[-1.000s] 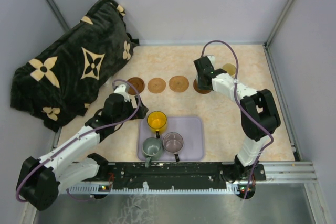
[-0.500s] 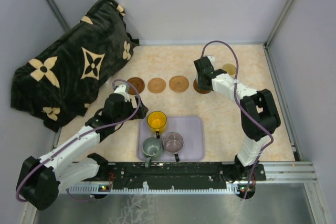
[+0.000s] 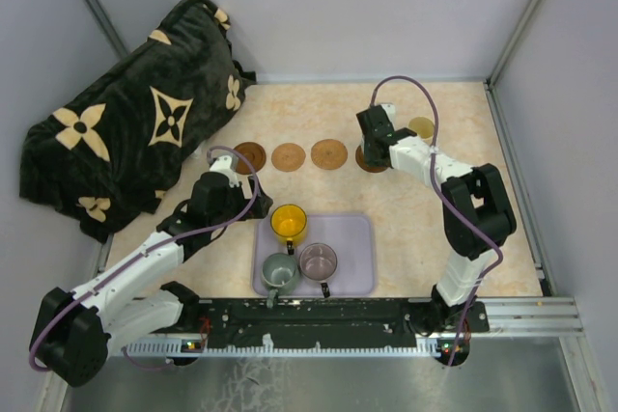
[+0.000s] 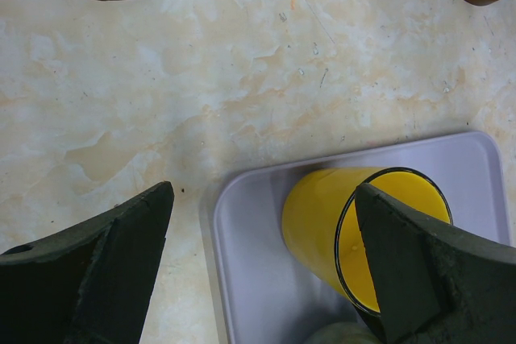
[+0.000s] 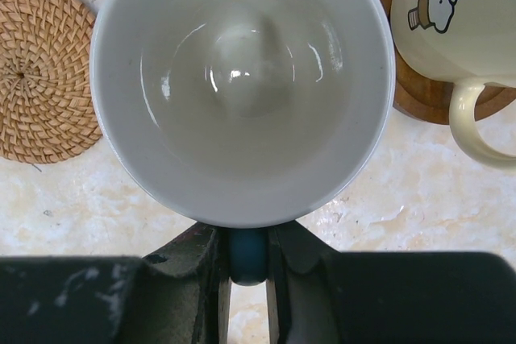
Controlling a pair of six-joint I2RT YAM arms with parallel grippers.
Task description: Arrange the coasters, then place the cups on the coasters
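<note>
- Seen from above, a lavender tray (image 3: 353, 238) sits at the near middle of a pale marbled table (image 3: 425, 229).
- Three cups stand in the tray: a yellow cup (image 3: 289, 223) at its 11 o'clock corner, a grey-green cup (image 3: 280, 268) at 7 o'clock, and a mauve cup (image 3: 318, 260) just beside the grey-green one.
- At 12 o'clock from the tray lies a row of coasters: a dark wooden coaster (image 3: 249, 156), then two tan woven coasters (image 3: 288, 156) (image 3: 328, 153), all bare.
- The left gripper (image 4: 264, 199) is spread wide and holds nothing. Its wrist view shows the yellow cup just inside the right finger.
- The right gripper (image 5: 247, 257) is pinched narrow on the handle of the light blue cup (image 5: 242, 86), white inside, upright.
- This cup is over the fourth coaster (image 3: 371, 165), at 3 o'clock in the row. Whether it rests there cannot be told.
- At 1 o'clock from it, a cream cup (image 5: 447, 10) with a small cartoon print stands on a dark round coaster (image 5: 423, 96).
- A dark flowered blanket (image 3: 135, 123) is heaped at the table's 10 o'clock corner.
</note>
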